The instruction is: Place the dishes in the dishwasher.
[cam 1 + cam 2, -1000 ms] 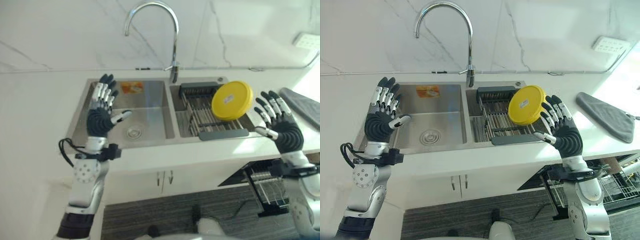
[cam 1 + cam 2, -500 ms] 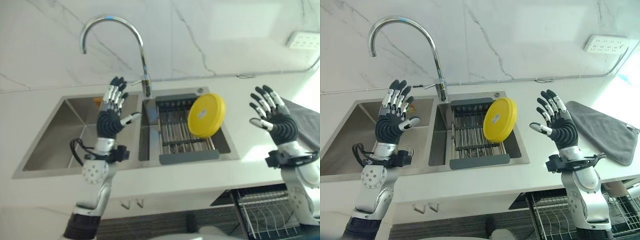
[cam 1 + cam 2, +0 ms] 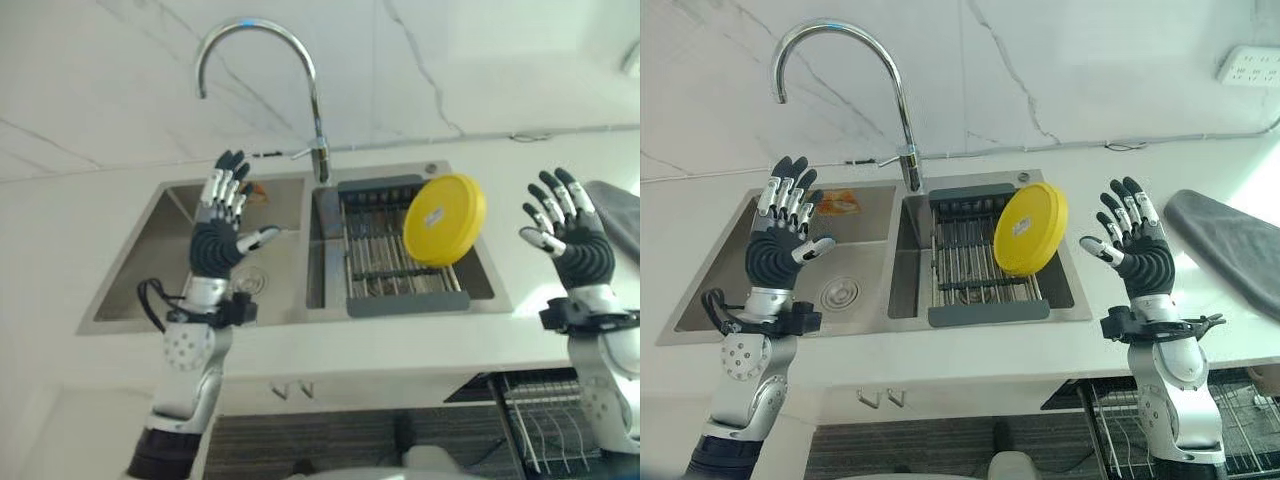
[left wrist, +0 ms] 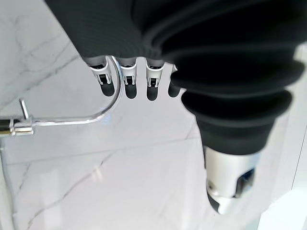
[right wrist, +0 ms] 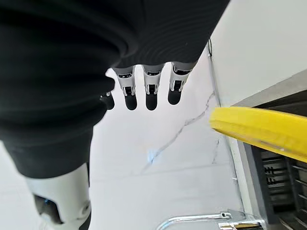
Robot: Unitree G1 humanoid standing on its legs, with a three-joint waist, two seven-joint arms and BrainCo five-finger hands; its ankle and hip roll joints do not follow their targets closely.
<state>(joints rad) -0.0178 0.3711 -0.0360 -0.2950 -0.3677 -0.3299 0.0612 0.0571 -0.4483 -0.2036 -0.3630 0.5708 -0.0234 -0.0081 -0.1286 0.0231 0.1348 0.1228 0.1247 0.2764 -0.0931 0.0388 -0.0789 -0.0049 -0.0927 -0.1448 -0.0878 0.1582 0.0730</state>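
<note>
Dishes you can count: one round yellow plastic plate (image 3: 1030, 228) in the dark sink rack (image 3: 985, 312).
Your left hand (image 3: 778, 240) and right hand (image 3: 1133, 247) are both raised, fingers spread wide, holding nothing.

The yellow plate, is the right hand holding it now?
No, the yellow plate leans in the sink rack, apart from the open right hand.

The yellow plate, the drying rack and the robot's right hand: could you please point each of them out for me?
yellow plate (image 3: 1029, 228), right eye view, middle of its round face.
drying rack (image 3: 962, 264), right eye view, on its metal bars.
right hand (image 3: 1143, 262), right eye view, on its dark cover; fingers spread, holding nothing.
</note>
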